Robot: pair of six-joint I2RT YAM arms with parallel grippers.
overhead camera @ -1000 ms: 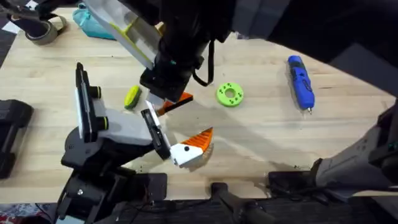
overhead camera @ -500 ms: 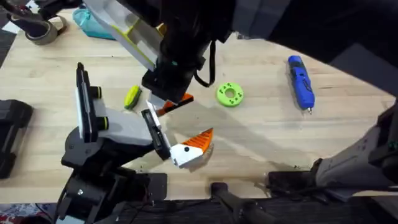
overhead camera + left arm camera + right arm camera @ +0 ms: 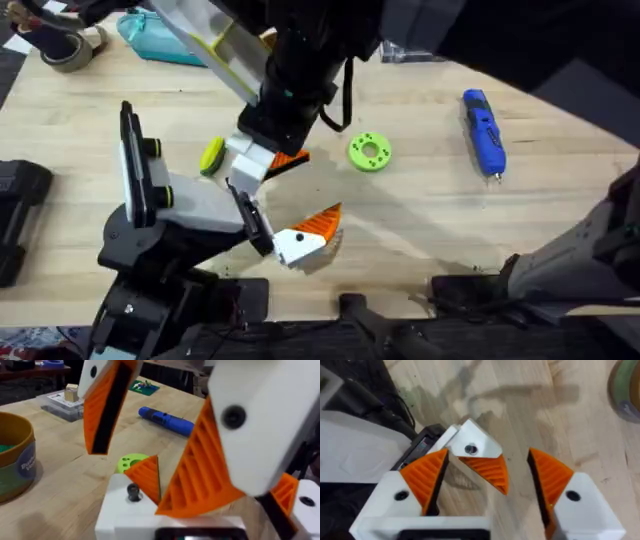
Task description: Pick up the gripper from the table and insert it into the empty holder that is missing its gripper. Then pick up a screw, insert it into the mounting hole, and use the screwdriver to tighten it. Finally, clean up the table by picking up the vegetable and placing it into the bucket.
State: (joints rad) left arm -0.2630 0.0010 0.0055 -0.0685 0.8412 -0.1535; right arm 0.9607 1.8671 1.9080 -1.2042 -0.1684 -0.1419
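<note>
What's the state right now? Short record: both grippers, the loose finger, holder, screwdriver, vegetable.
left gripper: shut on the gripper, holding it above the table next to the holder
right gripper: open, above the fitted finger
holder: one orange fitted finger in place; held piece not yet inserted
screwdriver: lying on the table, far right, untouched
vegetable: on the table, left of the held piece
green disc: on the table, between held piece and screwdriver

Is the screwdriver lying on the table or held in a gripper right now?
Lying down. The overhead view shows the screwdriver flat on the table, on its right side, with nothing gripping it.
</note>
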